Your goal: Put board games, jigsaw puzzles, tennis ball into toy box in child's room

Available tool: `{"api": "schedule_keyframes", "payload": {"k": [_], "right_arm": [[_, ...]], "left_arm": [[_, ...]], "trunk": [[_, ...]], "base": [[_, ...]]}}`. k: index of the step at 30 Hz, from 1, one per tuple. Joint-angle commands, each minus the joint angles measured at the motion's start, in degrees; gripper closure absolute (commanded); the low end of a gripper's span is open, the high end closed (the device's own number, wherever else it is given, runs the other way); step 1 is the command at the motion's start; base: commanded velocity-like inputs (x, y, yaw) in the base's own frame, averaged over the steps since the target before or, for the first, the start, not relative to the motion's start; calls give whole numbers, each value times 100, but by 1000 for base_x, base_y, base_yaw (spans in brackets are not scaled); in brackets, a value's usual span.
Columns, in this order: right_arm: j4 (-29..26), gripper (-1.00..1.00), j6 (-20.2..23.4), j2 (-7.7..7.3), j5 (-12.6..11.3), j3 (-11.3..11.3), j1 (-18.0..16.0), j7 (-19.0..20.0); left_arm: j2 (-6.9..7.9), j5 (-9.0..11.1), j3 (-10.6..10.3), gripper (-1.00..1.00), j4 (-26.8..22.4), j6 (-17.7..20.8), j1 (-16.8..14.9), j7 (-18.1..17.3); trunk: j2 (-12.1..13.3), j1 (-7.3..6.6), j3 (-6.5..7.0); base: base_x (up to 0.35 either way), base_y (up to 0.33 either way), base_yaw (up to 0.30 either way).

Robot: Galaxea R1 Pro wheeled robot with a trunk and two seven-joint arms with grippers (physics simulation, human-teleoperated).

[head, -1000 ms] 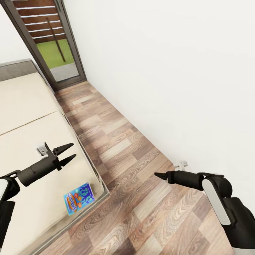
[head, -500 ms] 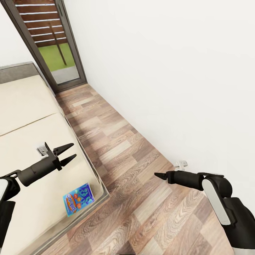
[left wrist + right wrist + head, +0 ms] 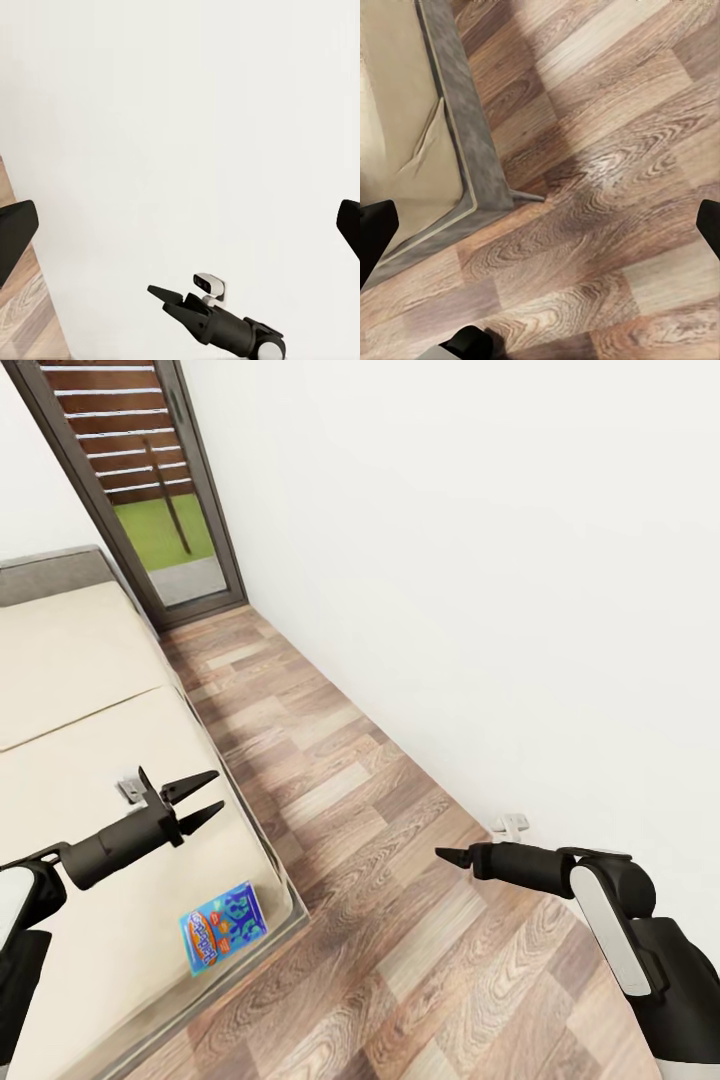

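Near the bed's [image 3: 90,780] right edge, your left gripper [image 3: 196,800], fingers apart, hovers beyond the board game [image 3: 222,925]; descending here misses it. Right gripper's [image 3: 447,855] fingers: apart.

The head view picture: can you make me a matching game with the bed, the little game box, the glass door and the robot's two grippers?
Things:
1. board game
2. left gripper
3. right gripper
4. glass door

Places:
A. above the wooden floor, near the white wall
B. far end of the room, grass behind it
C. lying flat near the corner of the bed
D. open, above the cream mattress

Pairs: 1-C, 2-D, 3-A, 4-B
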Motion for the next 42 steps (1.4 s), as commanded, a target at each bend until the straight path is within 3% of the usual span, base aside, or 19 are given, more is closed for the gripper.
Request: {"api": "schedule_keyframes", "payload": {"k": [1, 18, 42], "right_arm": [[-2, -100, 13, -3, 57, 1, -4, 56], [-2, -100, 13, -2, 57, 3, -2, 52], [-35, -100, 13, -2, 57, -6, -4, 54]], "left_arm": [[0, -51, 5, -100, 2, 22, -3, -50], [-1, -106, -59, -100, -2, 19, 22, -55], [65, -44, 31, -100, 3, 27, -8, -64]], "trunk": [[-2, 0, 6], [-2, 0, 165], [-2, 0, 388]], "base": [[0, 0, 0], [-88, 0, 0], [-83, 0, 0]]}}
